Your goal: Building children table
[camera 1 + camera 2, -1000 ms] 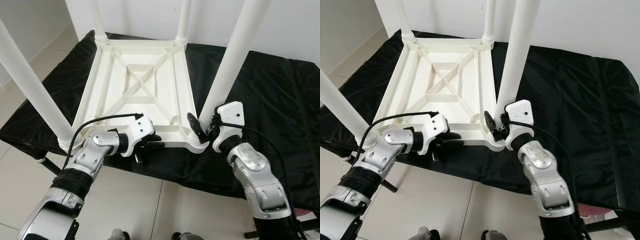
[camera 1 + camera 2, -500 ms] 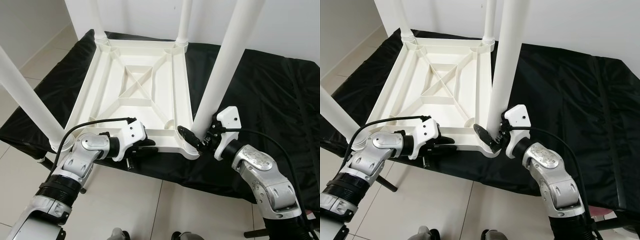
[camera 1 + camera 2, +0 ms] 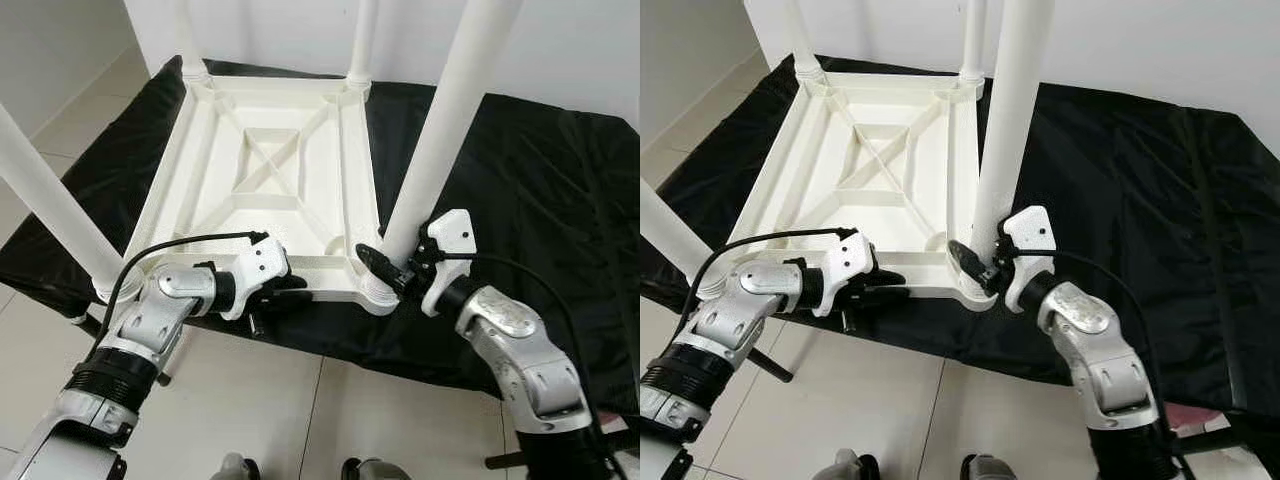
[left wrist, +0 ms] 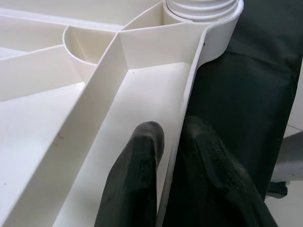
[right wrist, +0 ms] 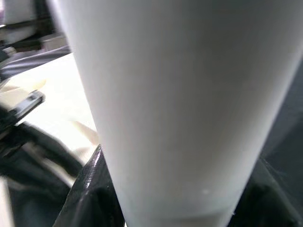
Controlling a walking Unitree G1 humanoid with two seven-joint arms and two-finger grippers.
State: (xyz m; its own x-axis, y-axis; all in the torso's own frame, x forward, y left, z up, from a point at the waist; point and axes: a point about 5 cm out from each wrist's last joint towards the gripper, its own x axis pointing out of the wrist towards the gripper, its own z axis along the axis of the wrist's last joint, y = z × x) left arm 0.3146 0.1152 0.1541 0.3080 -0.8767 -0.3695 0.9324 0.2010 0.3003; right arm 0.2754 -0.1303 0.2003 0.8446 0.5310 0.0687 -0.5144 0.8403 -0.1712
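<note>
In the left eye view, a white plastic children's table turned upside down [image 3: 270, 180] lies on a black cloth-covered work surface [image 3: 520, 190], its ribbed underside facing up and four round white plastic legs standing up from its corners. The left gripper [image 3: 272, 300] sits at the tabletop's near edge, between the two near legs, with its black fingers closed over that edge. The right gripper [image 3: 390, 268] is at the tabletop's near-right corner, one black finger [image 3: 372, 262] on the tabletop side of the near-right leg [image 3: 440, 130], right at the leg's base. Beyond the tabletop stand the far-left leg [image 3: 188, 35] and the far-right leg [image 3: 362, 40]; below the near edge lies pale tiled floor [image 3: 260, 400]. The right eye view gives the same scene, with the right gripper's finger [image 3: 965, 255] pressed against the bottom of the near-right leg where it meets the corner socket. In the left wrist view, the left gripper's two black fingers [image 4: 137, 184] pinch the thin white rim of the tabletop between them, one inside the rim and one outside against the black cloth. In the right wrist view, the white leg [image 5: 175, 109] stands directly between the black fingers [image 5: 90, 189], which hug it on either side.
</note>
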